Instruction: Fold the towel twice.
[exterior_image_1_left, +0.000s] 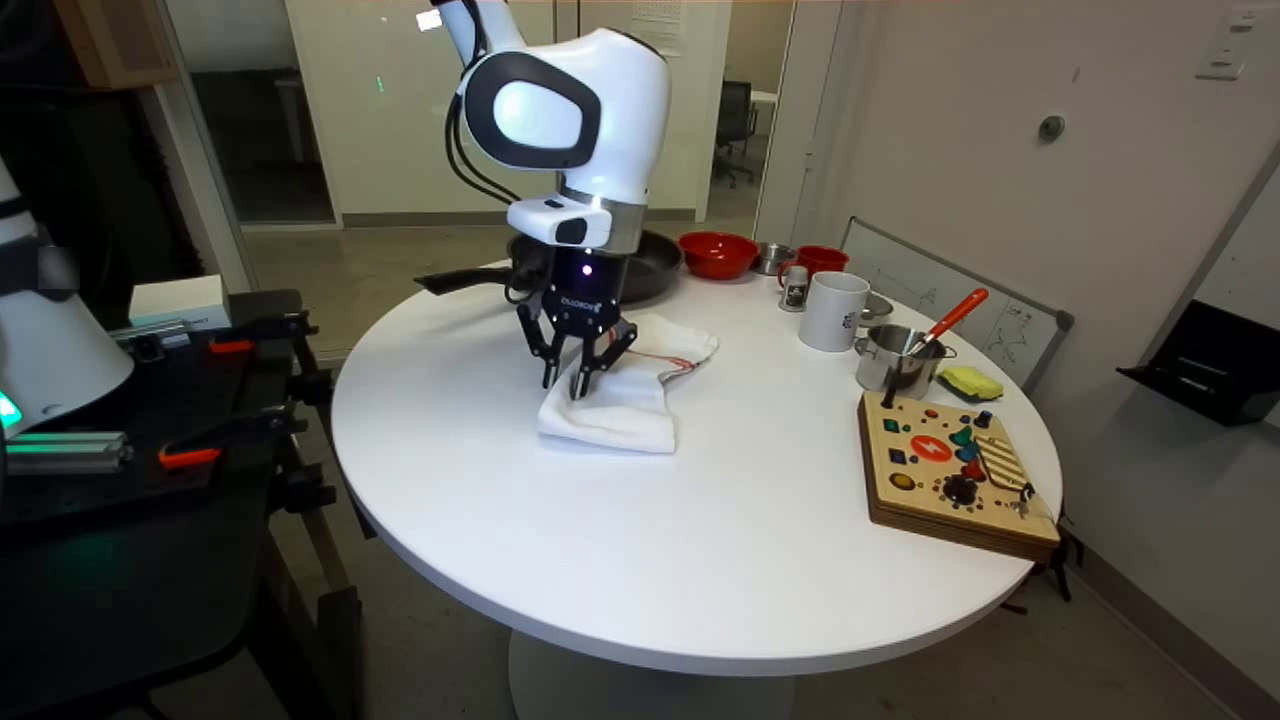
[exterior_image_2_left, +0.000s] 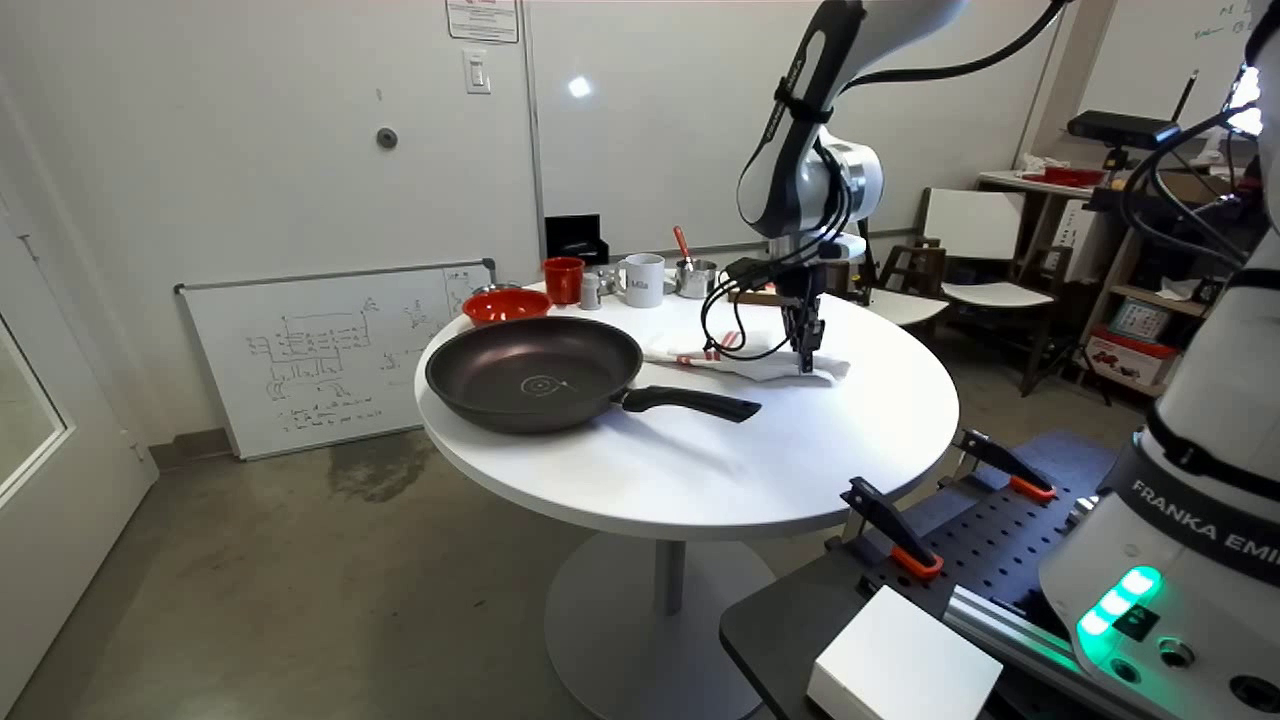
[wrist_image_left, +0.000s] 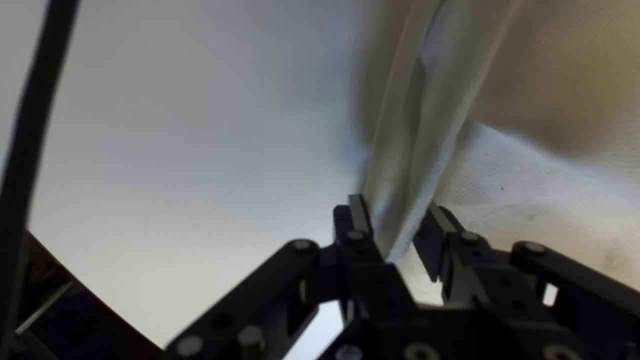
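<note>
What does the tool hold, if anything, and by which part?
A fold at the edge of the towel stands between the jaws of the tool; whether it is gripped cannot be told.

A round white table (exterior_image_1_left: 700, 560) fills the centre of an exterior view, an off-white wall (exterior_image_1_left: 940, 150) at upper right. In an exterior view, a grey-framed whiteboard (exterior_image_2_left: 335, 350) with handwriting stands tilted at middle left on grey-brown floor (exterior_image_2_left: 300, 580); light (exterior_image_2_left: 580, 87) glints on a wide white wall panel (exterior_image_2_left: 660, 150) at upper centre; a dark-framed white chair (exterior_image_2_left: 975, 228) stands at middle right.
</note>
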